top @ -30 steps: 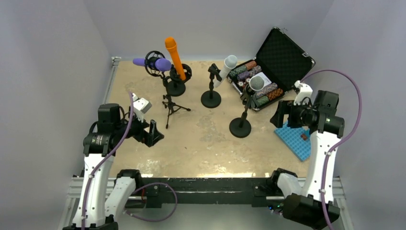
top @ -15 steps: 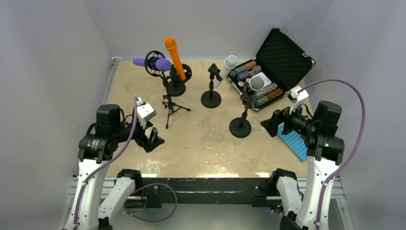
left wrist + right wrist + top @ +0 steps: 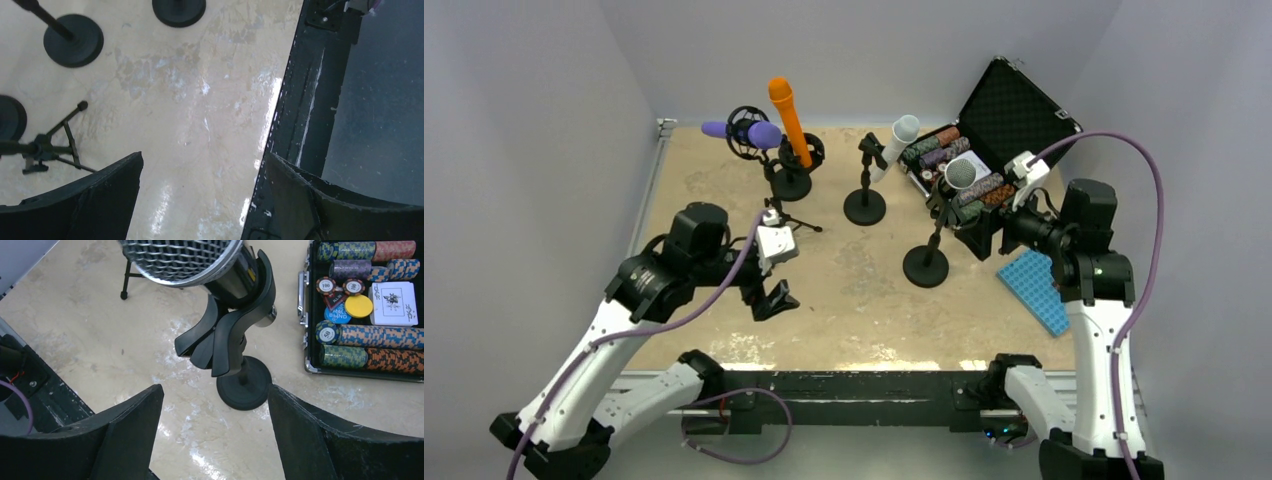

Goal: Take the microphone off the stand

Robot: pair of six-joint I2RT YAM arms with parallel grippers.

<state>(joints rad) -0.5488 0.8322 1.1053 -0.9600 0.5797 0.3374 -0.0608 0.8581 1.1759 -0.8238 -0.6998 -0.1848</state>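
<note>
Left hand [image 3: 202,161] wide open, empty, above the surface [image 3: 854,300] toward its near edge. Right hand [image 3: 215,390] wide open, empty, just short of the mesh-headed microphone [image 3: 185,257], which sits clipped in its stand [image 3: 235,340] right of centre. Chip case [image 3: 984,150] at far right corner.

The mesh-headed microphone [image 3: 961,173] sits clipped atop the stand [image 3: 926,266] right of the table's [image 3: 864,320] centre, with the poker chip case [image 3: 1019,120] just behind it and a gridded rack [image 3: 1036,290] to its right. Behind and left of it is a second round-base stand [image 3: 865,206]. Farther left is a tripod stand [image 3: 779,222], with another round-base stand [image 3: 791,184] just behind.
</note>
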